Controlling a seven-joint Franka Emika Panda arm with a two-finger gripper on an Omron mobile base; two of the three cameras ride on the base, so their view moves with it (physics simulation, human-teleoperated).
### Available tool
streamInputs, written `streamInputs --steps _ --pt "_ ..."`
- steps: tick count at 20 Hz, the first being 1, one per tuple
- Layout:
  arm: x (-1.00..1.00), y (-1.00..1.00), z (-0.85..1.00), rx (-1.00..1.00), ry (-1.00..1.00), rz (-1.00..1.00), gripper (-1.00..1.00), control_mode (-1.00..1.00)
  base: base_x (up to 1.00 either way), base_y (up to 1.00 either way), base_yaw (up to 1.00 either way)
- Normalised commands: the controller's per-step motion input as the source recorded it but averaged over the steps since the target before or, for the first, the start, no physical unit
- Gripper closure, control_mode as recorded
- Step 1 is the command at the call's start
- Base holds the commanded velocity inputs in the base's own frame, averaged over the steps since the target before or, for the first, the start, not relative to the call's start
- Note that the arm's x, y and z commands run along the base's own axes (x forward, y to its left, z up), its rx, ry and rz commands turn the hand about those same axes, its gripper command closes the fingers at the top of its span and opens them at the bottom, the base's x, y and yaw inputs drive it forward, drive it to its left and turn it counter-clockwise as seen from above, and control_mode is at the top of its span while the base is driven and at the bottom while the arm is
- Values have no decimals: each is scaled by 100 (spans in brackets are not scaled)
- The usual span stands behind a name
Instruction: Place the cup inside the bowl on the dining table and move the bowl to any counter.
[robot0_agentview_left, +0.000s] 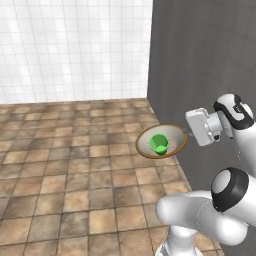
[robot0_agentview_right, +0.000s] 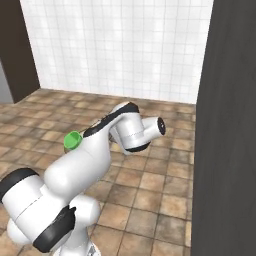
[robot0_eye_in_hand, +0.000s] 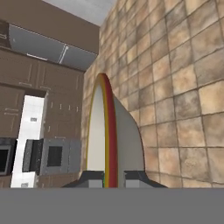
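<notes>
Now pinching the brown and red rim of the wide cream bowl, hand (robot0_eye_in_hand: 113, 178) pressed tight on both sides. Small bright green plastic cup (robot0_agentview_left: 160, 143) sitting inside, so both travel together. Held level and high over the brown tiled floor (robot0_agentview_left: 75, 165), probably to stop tipping. No surface reached yet.

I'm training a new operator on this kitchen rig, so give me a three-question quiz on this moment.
1. True or false: the cup sits inside the bowl.
2. What does the gripper hold? A) the bowl's rim B) the cup C) a drawer handle
3. Fill in: below the carried bowl lies a brown tiled ____.

Key:
1. True; the green cup shows inside the bowl in the left base view.
2. A; the hand view shows the fingers either side of the rim.
3. floor.
</notes>
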Motion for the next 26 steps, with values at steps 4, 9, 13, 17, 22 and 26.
streamInputs --steps 4,9,13,17,22,26 --pt "0 0 0 0 0 0 100 100 53 14 14" --pt "0 0 0 0 0 0 100 100 27 34 15" --pt "0 0 0 0 0 0 100 100 24 49 9" --pt "0 0 0 0 0 0 100 100 25 59 7" --pt "0 0 0 0 0 0 100 100 39 55 7" --pt "0 0 0 0 0 0 100 100 35 39 10"
